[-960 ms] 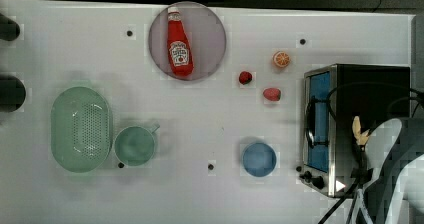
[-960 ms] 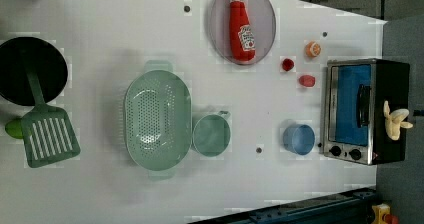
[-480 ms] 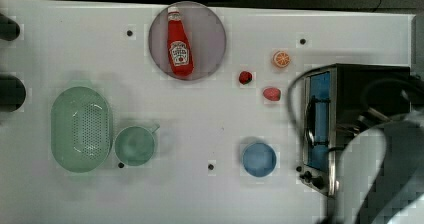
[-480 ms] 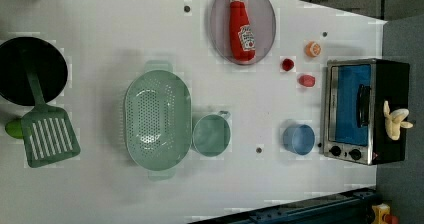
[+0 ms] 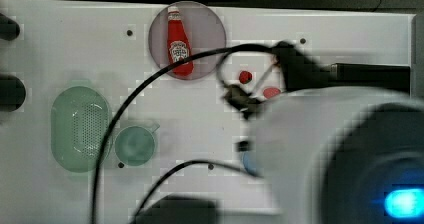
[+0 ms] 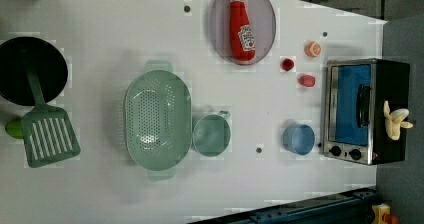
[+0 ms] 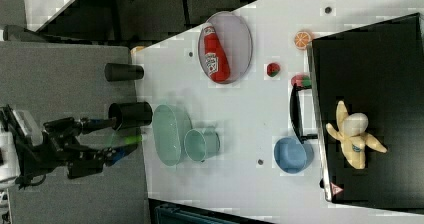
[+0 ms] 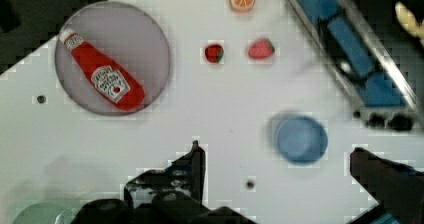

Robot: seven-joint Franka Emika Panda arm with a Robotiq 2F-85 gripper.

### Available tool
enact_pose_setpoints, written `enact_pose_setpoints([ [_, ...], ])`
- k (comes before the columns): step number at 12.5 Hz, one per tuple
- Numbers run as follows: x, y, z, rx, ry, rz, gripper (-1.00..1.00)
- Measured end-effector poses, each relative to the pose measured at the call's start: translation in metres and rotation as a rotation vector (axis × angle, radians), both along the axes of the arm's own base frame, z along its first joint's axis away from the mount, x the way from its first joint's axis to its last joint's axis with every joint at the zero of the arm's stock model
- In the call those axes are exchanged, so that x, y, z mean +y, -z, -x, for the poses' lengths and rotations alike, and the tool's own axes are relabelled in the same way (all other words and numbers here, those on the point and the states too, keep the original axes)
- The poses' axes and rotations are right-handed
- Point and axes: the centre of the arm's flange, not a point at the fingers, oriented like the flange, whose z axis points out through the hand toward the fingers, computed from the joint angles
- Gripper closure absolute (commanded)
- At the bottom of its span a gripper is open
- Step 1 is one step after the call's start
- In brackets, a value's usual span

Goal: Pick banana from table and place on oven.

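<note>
The pale yellow banana [image 6: 396, 120] lies on the black top of the oven [image 6: 367, 109], near the knob end, and nothing holds it. The right view shows the banana [image 7: 352, 134] lying free on the oven [image 7: 370, 59]. In the wrist view my gripper [image 8: 276, 152] is open, its dark fingers [image 8: 196, 156] wide apart and empty. It hangs high over the white table [image 8: 200, 114], near the blue bowl [image 8: 301, 139] and away from the banana [image 8: 410, 19] and oven [image 8: 350, 49]. My arm [image 5: 350, 154] looms close and blurred in the top view, covering the oven.
A ketchup bottle [image 6: 241, 26] lies on a round plate [image 6: 265, 14]. A green colander [image 6: 157, 119], green cup [image 6: 211, 134], blue bowl [image 6: 298, 138], two red berries [image 6: 287, 64], an orange slice [image 6: 312, 49], a black utensil holder and a spatula [image 6: 47, 139] sit on the table. Cables [image 5: 150, 84] cross the top view.
In the top view my arm has risen toward the camera and swung left, now hiding the oven. The banana stays still on the oven top.
</note>
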Motion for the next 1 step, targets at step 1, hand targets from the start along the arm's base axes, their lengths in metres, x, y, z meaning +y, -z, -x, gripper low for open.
enact_pose_setpoints([
  [1,0.0172,0.001,0.0062,0.019,0.057,-0.018,-1.0],
])
